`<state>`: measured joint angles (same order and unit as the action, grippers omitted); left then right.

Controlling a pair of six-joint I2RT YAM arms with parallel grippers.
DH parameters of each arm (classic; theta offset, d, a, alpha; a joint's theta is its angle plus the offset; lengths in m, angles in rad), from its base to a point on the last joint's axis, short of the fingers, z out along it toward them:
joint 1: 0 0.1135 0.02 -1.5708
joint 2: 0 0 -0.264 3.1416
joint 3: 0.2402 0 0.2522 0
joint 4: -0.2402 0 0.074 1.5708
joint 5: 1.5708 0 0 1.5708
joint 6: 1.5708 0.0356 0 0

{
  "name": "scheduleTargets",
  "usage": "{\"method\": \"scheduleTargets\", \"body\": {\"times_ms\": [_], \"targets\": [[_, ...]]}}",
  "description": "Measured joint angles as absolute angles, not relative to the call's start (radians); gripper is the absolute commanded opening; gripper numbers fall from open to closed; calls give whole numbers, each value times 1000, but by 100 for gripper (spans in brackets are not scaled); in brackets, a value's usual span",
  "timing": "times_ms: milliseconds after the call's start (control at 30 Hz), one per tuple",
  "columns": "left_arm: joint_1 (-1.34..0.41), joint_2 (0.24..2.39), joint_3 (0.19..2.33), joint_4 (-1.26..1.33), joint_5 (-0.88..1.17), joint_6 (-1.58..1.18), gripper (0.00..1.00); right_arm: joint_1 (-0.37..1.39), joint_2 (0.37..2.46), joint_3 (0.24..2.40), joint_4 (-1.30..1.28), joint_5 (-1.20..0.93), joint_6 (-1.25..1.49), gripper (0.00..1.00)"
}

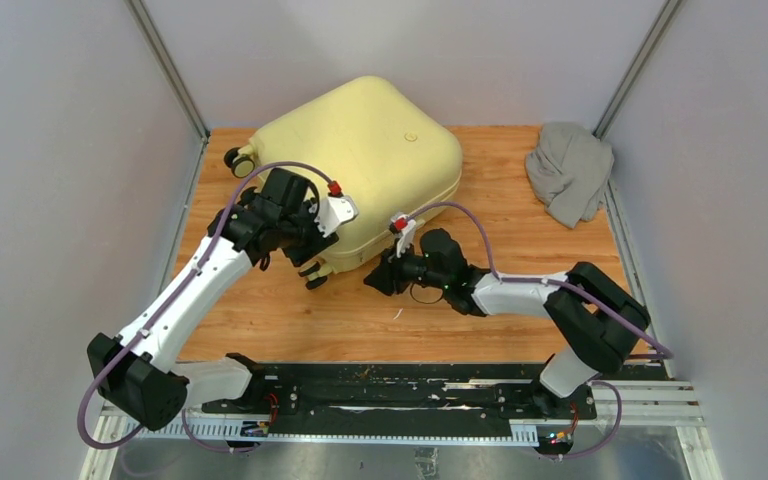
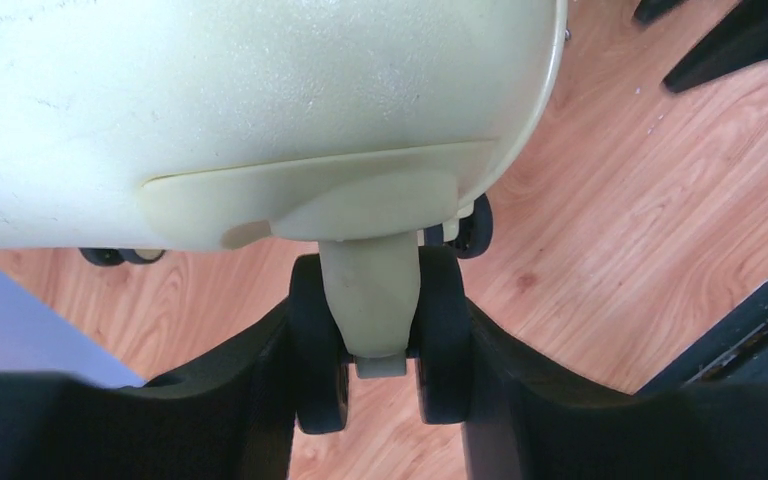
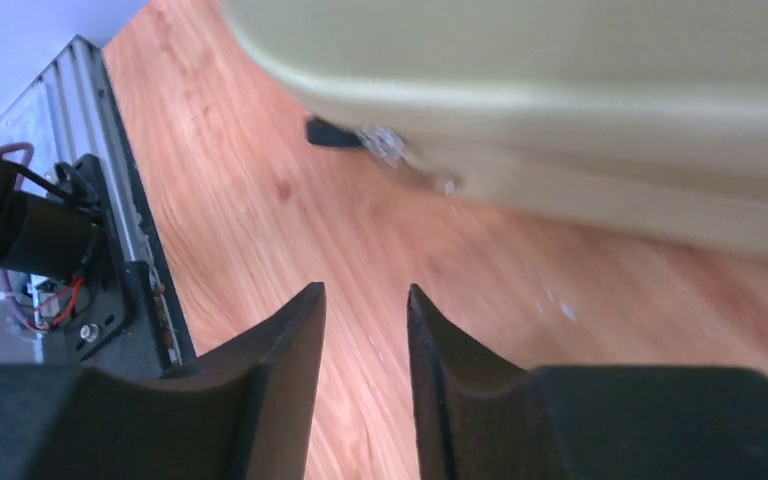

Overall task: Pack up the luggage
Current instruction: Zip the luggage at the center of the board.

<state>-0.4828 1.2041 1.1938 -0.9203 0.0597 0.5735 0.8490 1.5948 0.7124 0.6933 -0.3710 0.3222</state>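
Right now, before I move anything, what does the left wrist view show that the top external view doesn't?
Only left wrist: the left gripper open around a twin caster wheel at a corner of the pale yellow suitcase. Only top external: the grey cloth bunched at the far right of the wooden table, plus the suitcase's whole closed shell. Both: the suitcase, the table surface and the left gripper at that wheel.

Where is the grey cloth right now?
In the top view, the grey cloth lies crumpled at the far right corner of the table, apart from the suitcase on its left.
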Motion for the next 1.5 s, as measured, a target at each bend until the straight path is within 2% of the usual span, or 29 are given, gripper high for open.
{"method": "scheduleTargets", "body": {"times_ms": [33, 67, 133, 267, 400, 600, 733, 1000, 1367, 1433, 1500], "targets": [[-483, 1204, 1196, -921, 68, 567, 83, 840, 1573, 690, 671, -365, 345, 49], [-483, 1204, 1201, -923, 81, 572, 96, 822, 1553, 669, 643, -357, 368, 51], [-490, 1203, 1227, -920, 113, 600, 100, 772, 1514, 641, 589, -340, 406, 57], [-456, 1179, 1296, -915, 152, 648, 100, 654, 1401, 595, 488, -280, 483, 59], [-292, 1200, 1398, -915, 172, 697, 100, 607, 1351, 596, 430, -248, 535, 55], [34, 1469, 1704, -895, 261, 668, 100, 593, 1436, 686, 354, -241, 614, 54], [144, 1635, 1799, -836, 280, 609, 100, 593, 1483, 730, 348, -244, 662, 53], [167, 1738, 1765, -731, 297, 576, 100, 593, 1554, 754, 366, -259, 726, 50], [178, 1875, 1777, -678, 307, 681, 100, 593, 1575, 766, 402, -280, 751, 46], [188, 1915, 1787, -690, 311, 705, 94, 593, 1589, 783, 403, -281, 753, 44], [199, 1953, 1803, -714, 319, 729, 84, 593, 1605, 803, 402, -280, 754, 42]]}}
